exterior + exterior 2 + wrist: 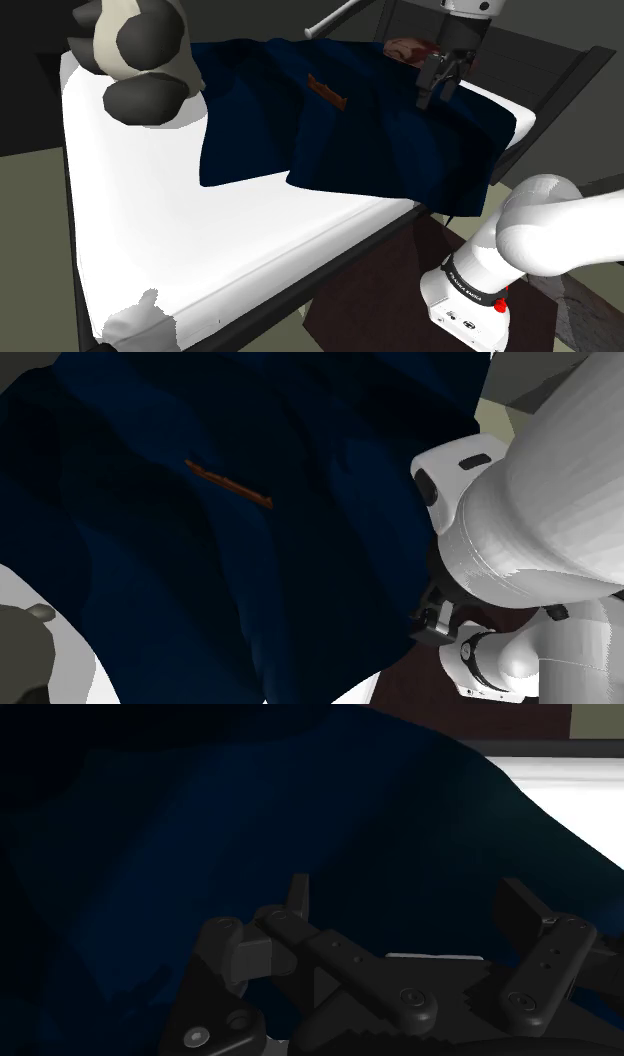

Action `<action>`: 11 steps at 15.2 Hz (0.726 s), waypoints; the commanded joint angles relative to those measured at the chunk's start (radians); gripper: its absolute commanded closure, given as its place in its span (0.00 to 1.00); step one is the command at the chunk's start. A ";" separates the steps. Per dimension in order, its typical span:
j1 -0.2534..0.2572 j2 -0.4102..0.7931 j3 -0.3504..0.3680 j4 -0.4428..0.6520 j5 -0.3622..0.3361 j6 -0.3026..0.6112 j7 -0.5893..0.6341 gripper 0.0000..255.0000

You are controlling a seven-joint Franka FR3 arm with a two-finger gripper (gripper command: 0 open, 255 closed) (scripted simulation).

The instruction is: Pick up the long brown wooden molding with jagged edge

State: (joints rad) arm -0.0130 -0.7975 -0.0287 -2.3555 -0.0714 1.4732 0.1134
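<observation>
You'll find the molding [327,92], a slim brown strip, lying flat on the dark blue blanket [380,150] that is spread in folds over the far part of the bed. In the shoulder view it sits toward the blanket's upper middle, running on a slant, with nothing resting on it. Your gripper [437,96] hangs over the same blanket, to the shoulder view's right of the molding and apart from it, pointing down. In the wrist view its fingers [298,894] stand wide apart, gripping nothing, with blue cloth beyond them. Between gripper and molding the blanket rises in a few soft ridges. Just behind the gripper, near the bed's far edge, lies a mottled reddish-brown object [408,47] that I cannot identify. A big cream and dark grey plush toy [140,50] sits on the white mattress [180,240] at the shoulder view's upper left, well apart from the molding. A dark bed frame [560,85] runs along the mattress's edge. In the second exterior view the white arm [540,502] crowds the right side, and the molding [228,483] lies uncovered on the blanket to its left.
</observation>
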 commanded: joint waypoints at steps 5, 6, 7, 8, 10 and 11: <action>-0.006 0.148 -0.032 0.061 -0.012 0.090 -0.025 0.00; -0.007 0.185 -0.039 0.080 -0.013 0.110 -0.032 0.00; -0.008 0.223 -0.046 0.100 -0.014 0.129 -0.038 0.00; -0.008 0.261 -0.054 0.121 -0.014 0.147 -0.045 0.00; -0.010 0.337 -0.068 0.167 -0.013 0.179 -0.059 0.00; -0.011 0.375 -0.074 0.192 -0.011 0.193 -0.066 0.00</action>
State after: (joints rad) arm -0.0218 -0.4688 -0.0932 -2.1924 -0.0826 1.6473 0.0577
